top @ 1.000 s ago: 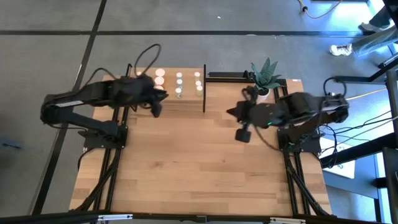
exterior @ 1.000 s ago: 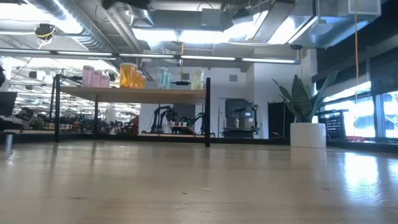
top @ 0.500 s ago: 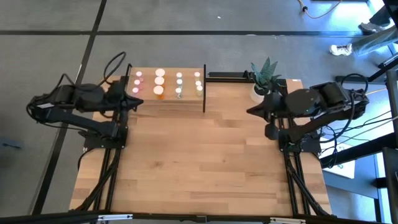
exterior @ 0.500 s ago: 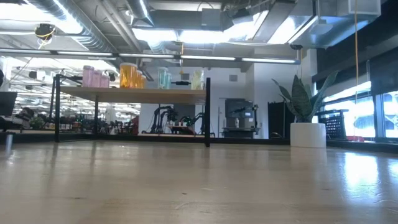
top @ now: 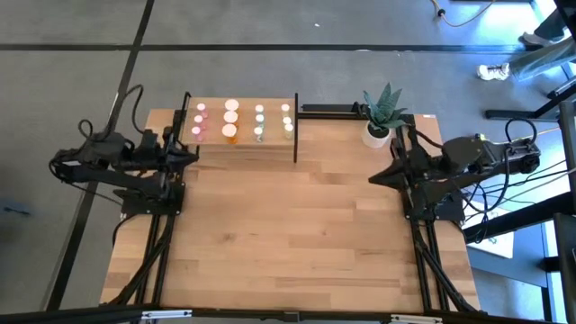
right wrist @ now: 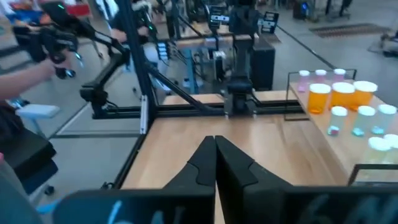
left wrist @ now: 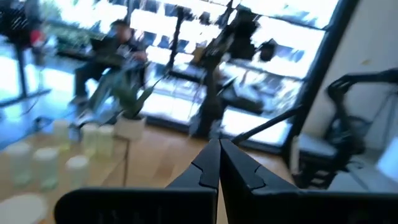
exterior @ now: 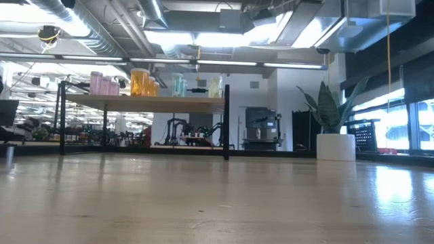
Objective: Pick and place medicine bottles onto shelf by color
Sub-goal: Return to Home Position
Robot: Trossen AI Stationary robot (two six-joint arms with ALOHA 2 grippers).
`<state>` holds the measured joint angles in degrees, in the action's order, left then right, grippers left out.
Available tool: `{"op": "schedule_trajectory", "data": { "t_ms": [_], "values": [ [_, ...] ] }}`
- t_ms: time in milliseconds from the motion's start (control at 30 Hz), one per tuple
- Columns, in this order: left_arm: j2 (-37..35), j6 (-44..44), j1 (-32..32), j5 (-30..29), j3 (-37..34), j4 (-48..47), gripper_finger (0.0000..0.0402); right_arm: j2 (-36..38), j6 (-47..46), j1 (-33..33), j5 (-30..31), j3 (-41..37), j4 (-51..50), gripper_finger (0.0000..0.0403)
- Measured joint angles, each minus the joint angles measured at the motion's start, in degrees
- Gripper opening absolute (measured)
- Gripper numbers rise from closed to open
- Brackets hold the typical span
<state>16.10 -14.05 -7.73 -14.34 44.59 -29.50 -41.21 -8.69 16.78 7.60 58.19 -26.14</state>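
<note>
The medicine bottles [top: 241, 123] stand in rows on top of the shelf [top: 270, 147] at the table's far left: pink [exterior: 102, 83], orange [exterior: 142, 82], green [exterior: 178, 85] and yellowish [exterior: 215, 86]. They also show in the right wrist view [right wrist: 341, 99]. My left gripper [top: 195, 154] is drawn back at the table's left edge, beside the shelf's left end, shut and empty, its shut fingers [left wrist: 219, 167] pointing level. My right gripper [top: 373, 179] is at the right edge, near the plant pot, shut [right wrist: 215, 157] and empty.
A white plant pot [top: 378, 135] with a green plant stands at the far right, close to my right arm. A black rail [top: 328, 111] lies along the far edge between shelf and pot. People show in the room beyond the table [left wrist: 112, 46]. Bare wood tabletop [top: 288, 234] fills the middle and near side.
Both arms have pulled back from over the table. My left gripper has gone from the shelf's front toward the left edge. My right gripper has gone from the middle toward the right edge. Both have tipped up from pointing down to about level. The bottles have stayed in place.
</note>
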Motion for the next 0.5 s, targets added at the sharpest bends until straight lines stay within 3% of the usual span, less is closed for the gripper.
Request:
{"op": "schedule_trajectory", "data": {
  "t_ms": [167,500],
  "values": [
    [-5.17,2.41,0.0,3.32,-6.31,6.73,0.0,8.31,0.27,0.0,-2.12,-9.69,7.13,0.0002],
    [-11.36,5.73,0.02,3.39,-15.47,14.29,0.0,23.82,-0.05,0.0,-2.25,-22.9,13.73,0.0002]
  ]
}}
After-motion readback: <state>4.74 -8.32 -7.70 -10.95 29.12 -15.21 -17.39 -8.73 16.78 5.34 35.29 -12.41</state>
